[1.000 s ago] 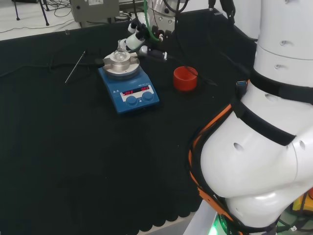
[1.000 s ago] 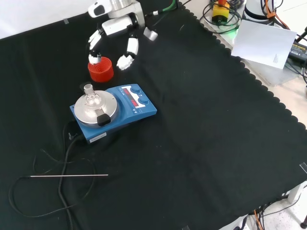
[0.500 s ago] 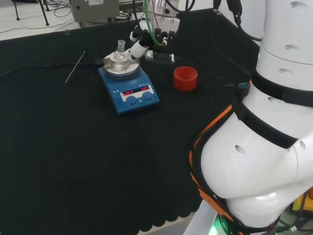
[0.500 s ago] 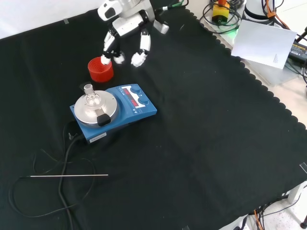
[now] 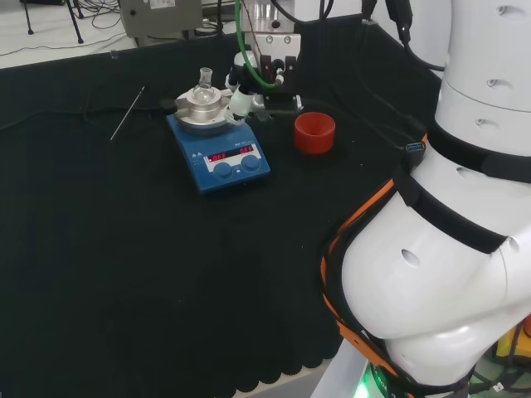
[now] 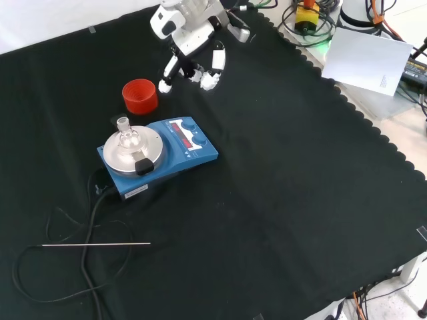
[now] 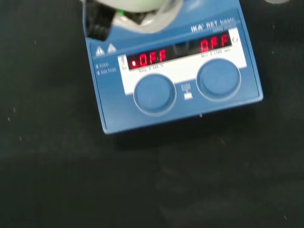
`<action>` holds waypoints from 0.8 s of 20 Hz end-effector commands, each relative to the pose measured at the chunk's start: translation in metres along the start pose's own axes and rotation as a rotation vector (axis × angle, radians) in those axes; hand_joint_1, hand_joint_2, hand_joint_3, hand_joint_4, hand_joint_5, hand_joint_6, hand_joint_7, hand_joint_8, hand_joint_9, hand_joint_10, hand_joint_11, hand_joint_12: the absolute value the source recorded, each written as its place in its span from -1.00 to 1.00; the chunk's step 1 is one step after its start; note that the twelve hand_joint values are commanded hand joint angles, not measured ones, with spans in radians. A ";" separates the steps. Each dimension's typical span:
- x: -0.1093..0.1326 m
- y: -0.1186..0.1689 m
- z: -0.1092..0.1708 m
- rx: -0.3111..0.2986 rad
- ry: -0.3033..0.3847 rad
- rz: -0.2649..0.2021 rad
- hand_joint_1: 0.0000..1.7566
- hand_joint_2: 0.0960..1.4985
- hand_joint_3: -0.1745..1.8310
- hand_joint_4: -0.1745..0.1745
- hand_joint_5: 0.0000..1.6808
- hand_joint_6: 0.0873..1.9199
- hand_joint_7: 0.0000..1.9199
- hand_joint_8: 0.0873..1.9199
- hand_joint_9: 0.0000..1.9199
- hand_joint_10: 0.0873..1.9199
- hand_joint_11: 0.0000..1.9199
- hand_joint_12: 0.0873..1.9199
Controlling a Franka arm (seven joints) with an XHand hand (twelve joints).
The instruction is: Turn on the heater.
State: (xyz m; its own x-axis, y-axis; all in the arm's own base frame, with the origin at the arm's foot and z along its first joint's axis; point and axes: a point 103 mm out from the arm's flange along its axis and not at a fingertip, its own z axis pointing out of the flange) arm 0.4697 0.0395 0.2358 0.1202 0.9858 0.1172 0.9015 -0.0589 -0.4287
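The heater (image 6: pixel 190 155) is a blue box with a round silver plate, two round knobs and a lit red display on its front panel. A small clear flask (image 6: pixel 127 135) stands on the plate. My hand (image 6: pixel 197 41) hangs in the air above the cloth, behind the heater and just right of the red ring in the front view, its fingers relaxed and pointing down with nothing in them. In the head view the hand (image 5: pixel 243 95) is close behind the heater (image 5: pixel 220 155), by the plate's right edge. The wrist view looks down on both knobs (image 7: pixel 155 93) and the display.
A red ribbed ring (image 6: pixel 139 96) stands on the cloth behind the heater in the front view. A thin metal rod (image 6: pixel 97 245) and a black cable (image 6: pixel 90 220) lie in front of the heater's left end. Open cloth stretches to the right.
In the front view the hand has moved right, from over the red ring to beside it. In the head view it has come down and closer to the heater's plate.
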 end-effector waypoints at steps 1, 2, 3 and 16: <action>0.011 -0.010 0.019 0.107 -0.166 -0.012 0.18 -0.06 -0.21 -0.31 -0.58 -1.00 0.41 0.00 0.63 -0.24 0.78 -0.27; 0.012 -0.011 0.021 0.124 -0.170 -0.014 0.16 -0.05 -0.21 -0.30 -0.59 -1.00 0.45 0.12 0.64 -0.05 0.81 -0.12; 0.014 -0.011 0.023 0.142 -0.176 -0.017 0.14 -0.04 -0.21 -0.28 -0.59 -1.00 0.50 0.24 0.67 0.14 0.83 0.06; 0.018 -0.015 0.041 0.342 -0.211 -0.029 0.68 -0.27 0.34 -0.23 -0.56 -1.00 0.81 0.76 0.90 0.76 0.91 0.81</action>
State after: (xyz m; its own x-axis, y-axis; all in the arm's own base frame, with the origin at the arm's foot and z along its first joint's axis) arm 0.4454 0.0602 0.2152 0.0009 0.9999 -0.0136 0.7671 -0.0094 -0.6415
